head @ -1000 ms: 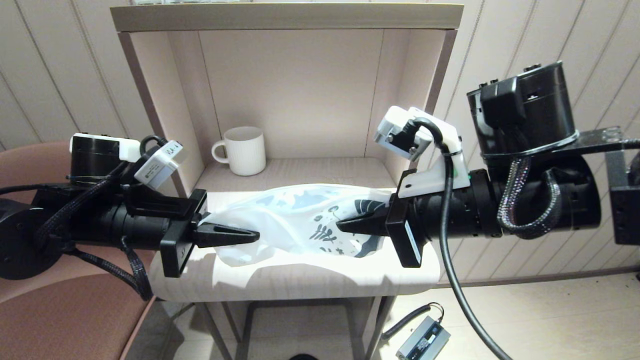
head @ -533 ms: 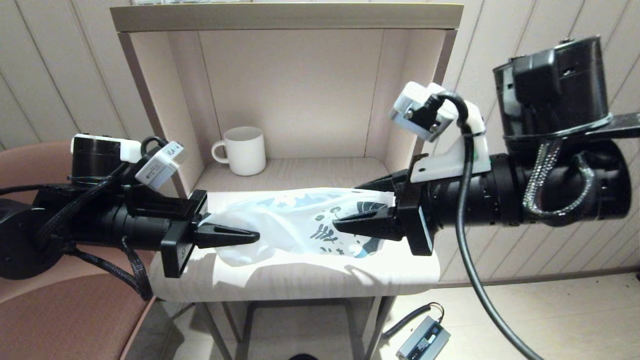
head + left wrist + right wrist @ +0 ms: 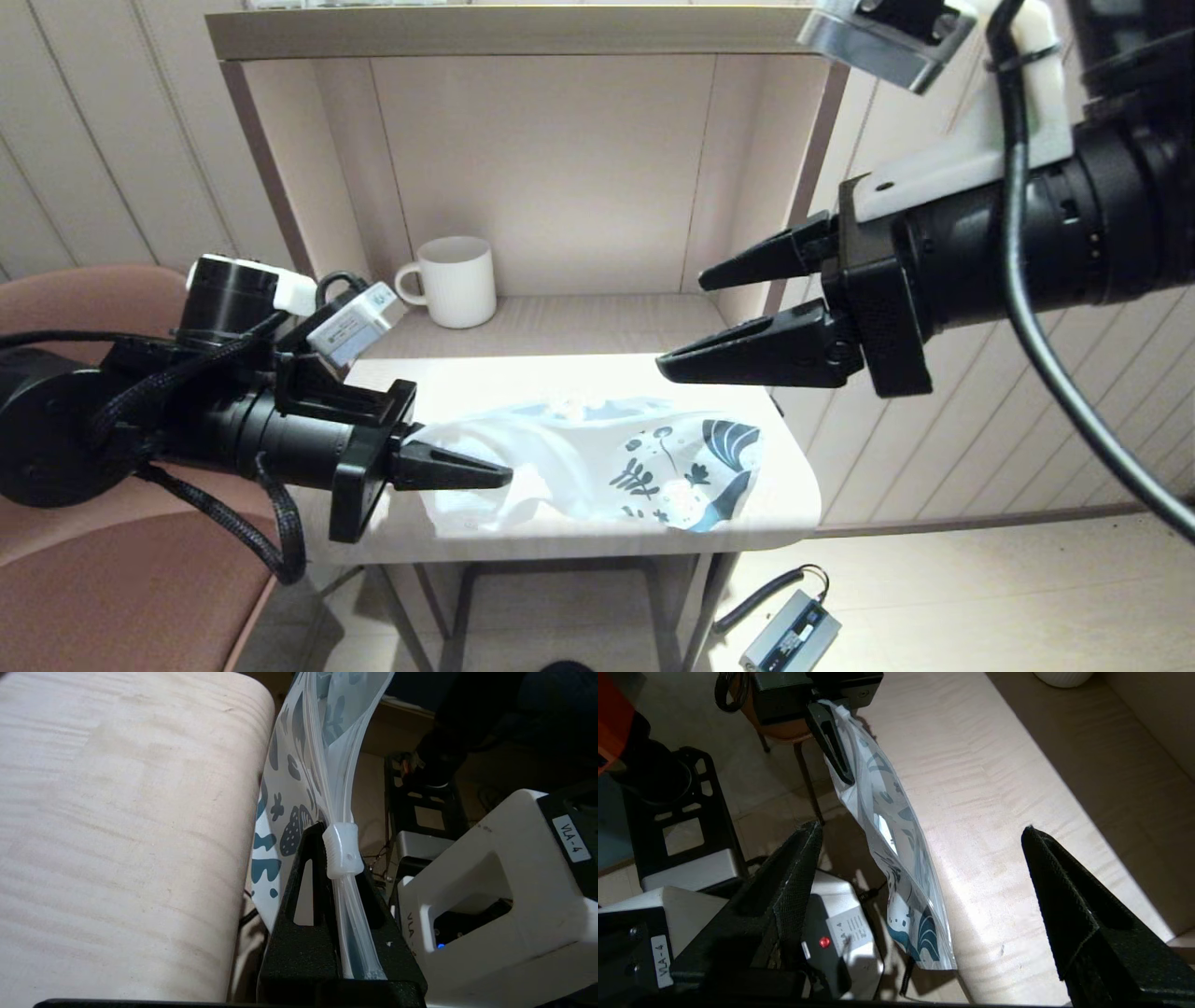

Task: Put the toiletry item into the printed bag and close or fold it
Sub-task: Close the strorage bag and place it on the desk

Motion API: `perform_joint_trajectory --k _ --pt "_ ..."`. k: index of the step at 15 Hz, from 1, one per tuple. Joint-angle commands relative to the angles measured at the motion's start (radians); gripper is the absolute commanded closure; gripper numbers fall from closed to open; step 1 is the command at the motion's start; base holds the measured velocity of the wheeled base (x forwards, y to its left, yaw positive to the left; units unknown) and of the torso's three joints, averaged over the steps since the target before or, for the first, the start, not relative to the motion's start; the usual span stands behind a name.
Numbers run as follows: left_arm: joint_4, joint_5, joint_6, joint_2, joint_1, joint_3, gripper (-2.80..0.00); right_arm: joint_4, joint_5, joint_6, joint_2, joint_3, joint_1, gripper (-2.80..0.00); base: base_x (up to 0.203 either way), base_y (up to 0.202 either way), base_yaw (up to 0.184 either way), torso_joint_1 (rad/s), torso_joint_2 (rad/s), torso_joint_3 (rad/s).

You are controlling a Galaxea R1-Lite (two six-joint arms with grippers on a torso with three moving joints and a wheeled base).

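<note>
At the back of the shelf nook a white mug (image 3: 456, 280) stands well clear, while on the table (image 3: 597, 373) front the printed bag (image 3: 597, 462) lies with its zip edge clenched in the left gripper (image 3: 467, 467), the right gripper (image 3: 709, 322) hanging above, jaws spread and empty

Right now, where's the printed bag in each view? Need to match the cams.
Head view: printed bag lies at the table's front edge, lower centre, left end pinched by the left gripper.
Left wrist view: the bag runs from top centre down to the gripper, with its zip edge between the fingers.
Right wrist view: centre, bag stretching away from the left gripper.
Shared landmark: the table's pale wood top.
</note>
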Motion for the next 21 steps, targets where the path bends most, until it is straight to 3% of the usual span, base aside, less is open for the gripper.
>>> perform_joint_trajectory --k 1,3,7,13,21 --pt "0.081 0.001 0.036 0.008 -0.019 -0.079 0.00 0.123 -0.054 -0.049 0.102 -0.131 0.058 -2.80 0.000 0.000 0.000 0.000 0.00 0.000" --pt "0.101 0.005 0.053 0.044 -0.037 -0.133 0.00 0.165 -0.099 -0.088 0.162 -0.208 0.105 -2.80 0.000 0.000 0.000 0.000 0.00 0.000" --pt "0.201 0.052 0.067 0.134 -0.048 -0.235 0.00 0.134 -0.105 -0.124 0.230 -0.225 0.133 -2.80 0.000 0.000 0.000 0.000 0.00 0.000" --pt "0.227 0.051 0.086 0.135 -0.048 -0.241 0.00 0.061 -0.100 -0.136 0.316 -0.225 0.184 -2.80 0.000 0.000 0.000 0.000 0.00 0.000" --pt "0.226 0.043 0.089 0.132 -0.050 -0.234 0.00 0.006 -0.097 -0.137 0.360 -0.226 0.175 -2.80 0.000 0.000 0.000 0.000 0.00 0.000"
